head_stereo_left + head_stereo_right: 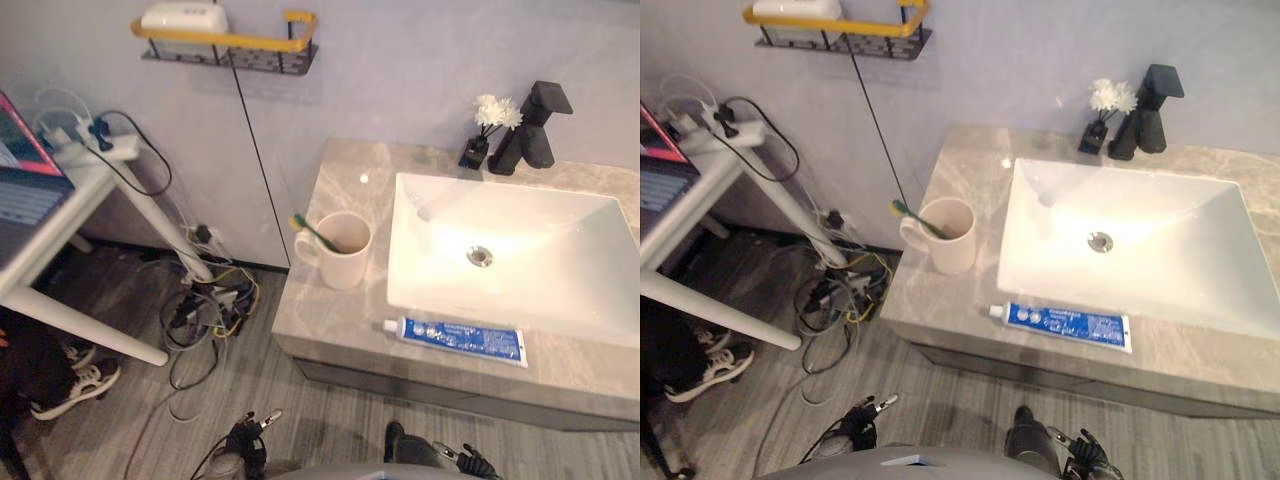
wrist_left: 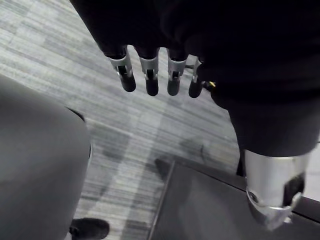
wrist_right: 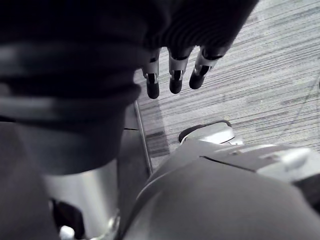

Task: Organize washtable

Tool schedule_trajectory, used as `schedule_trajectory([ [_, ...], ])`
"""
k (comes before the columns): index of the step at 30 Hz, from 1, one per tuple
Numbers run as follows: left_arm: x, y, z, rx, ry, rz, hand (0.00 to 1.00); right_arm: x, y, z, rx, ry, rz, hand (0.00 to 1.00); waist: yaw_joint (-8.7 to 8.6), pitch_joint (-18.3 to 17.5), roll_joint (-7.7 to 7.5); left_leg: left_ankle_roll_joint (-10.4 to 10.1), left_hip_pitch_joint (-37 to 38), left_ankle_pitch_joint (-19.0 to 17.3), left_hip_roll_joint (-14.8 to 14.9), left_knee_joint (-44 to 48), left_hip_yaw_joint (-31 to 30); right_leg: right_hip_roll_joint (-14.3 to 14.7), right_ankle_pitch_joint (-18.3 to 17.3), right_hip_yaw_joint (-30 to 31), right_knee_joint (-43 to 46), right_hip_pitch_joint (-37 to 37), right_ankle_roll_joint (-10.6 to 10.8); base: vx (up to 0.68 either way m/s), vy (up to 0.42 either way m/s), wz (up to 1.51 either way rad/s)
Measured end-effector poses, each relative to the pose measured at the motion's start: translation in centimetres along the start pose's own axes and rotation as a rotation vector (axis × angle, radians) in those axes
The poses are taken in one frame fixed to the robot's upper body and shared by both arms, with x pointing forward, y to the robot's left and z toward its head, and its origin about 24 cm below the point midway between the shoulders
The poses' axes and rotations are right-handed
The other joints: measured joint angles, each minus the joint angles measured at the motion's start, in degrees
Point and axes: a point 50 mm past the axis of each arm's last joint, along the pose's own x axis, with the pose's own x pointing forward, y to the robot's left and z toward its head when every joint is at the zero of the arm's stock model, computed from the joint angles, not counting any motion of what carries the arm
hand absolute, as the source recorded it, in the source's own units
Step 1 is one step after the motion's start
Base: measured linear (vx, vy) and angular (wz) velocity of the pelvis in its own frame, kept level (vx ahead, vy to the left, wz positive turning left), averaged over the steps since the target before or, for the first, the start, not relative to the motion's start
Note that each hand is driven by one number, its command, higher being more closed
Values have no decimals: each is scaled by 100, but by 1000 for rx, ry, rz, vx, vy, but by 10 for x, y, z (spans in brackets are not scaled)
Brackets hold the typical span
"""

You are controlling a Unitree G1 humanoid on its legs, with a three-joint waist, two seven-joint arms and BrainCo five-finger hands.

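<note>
On the marble counter (image 1: 345,185) a cream mug (image 1: 343,250) stands left of the white basin (image 1: 510,250), with a green toothbrush (image 1: 311,231) leaning out of it. A blue and white toothpaste tube (image 1: 455,339) lies flat along the counter's front edge. My left hand (image 2: 148,75) hangs low over the grey floor with its fingers straight and nothing in it. My right hand (image 3: 175,75) hangs the same way, open and holding nothing. Both hands sit well below the counter, near the bottom of the left eye view, left hand (image 1: 245,440) and right hand (image 1: 465,462).
A black faucet (image 1: 530,125) and a small dark vase of white flowers (image 1: 485,130) stand behind the basin. A yellow-railed wall shelf (image 1: 230,40) holds a white item. At the left are a white desk (image 1: 75,215), tangled cables (image 1: 205,310) and a person's shoe (image 1: 80,385).
</note>
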Motion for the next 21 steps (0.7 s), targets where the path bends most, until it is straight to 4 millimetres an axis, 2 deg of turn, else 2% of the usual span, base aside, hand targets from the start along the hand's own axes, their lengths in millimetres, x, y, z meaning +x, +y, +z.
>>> schedule_trajectory([
  [1,0,0,-3,-3,12,-4,0,0,-2,-2,-2,9,-3,0,-7,-31,32,-79,110,98,-3,7,-63,-4,18,-74,-196,253,-22,107,-93,18],
  [4,-1,5,-5,-43,23,14,0,0,0,-2,-3,10,10,0,48,-61,-20,-56,112,109,-70,366,-92,-26,257,-85,-746,718,-32,56,-8,1],
  [5,-1,6,-6,-40,26,17,0,0,2,-2,-5,10,15,0,28,-117,-48,3,134,-49,-33,63,-26,-38,383,-138,-1001,813,-17,20,55,2],
  [6,-1,5,-7,-41,29,13,0,0,2,0,-7,6,14,0,12,-172,-19,39,178,1,19,-301,9,48,487,-202,-1197,810,48,20,77,11],
  [8,-1,5,-7,-44,34,14,0,0,3,-1,-13,8,18,0,17,-247,-23,41,149,0,5,-477,42,18,650,-213,-1432,818,92,-3,133,9],
  [9,-1,11,-5,-35,29,26,0,0,7,-3,-22,16,29,0,33,-281,-171,61,50,-13,-76,-542,54,-62,850,-221,-1682,813,120,-16,161,5],
  [12,-1,21,-6,-19,41,49,0,0,16,-10,-35,40,48,0,32,-376,-362,77,-23,-23,-228,-523,77,-184,1010,-223,-1892,820,114,-27,121,-4],
  [14,-1,25,-6,-6,43,57,0,0,18,-10,-76,39,57,0,21,-397,-393,96,-17,-34,-275,-505,107,-231,1011,-225,-1904,832,112,-48,54,-5],
  [18,-1,24,-6,-7,42,54,0,0,15,-7,-94,33,51,0,24,-377,-312,166,-46,-85,-263,-536,124,-228,1058,-259,-1963,822,152,-93,29,5],
  [21,-1,15,-8,-9,46,35,0,1,9,-3,-128,25,35,0,20,-431,-148,251,-139,-197,-177,-598,151,-147,1185,-285,-2070,753,152,-102,22,3],
])
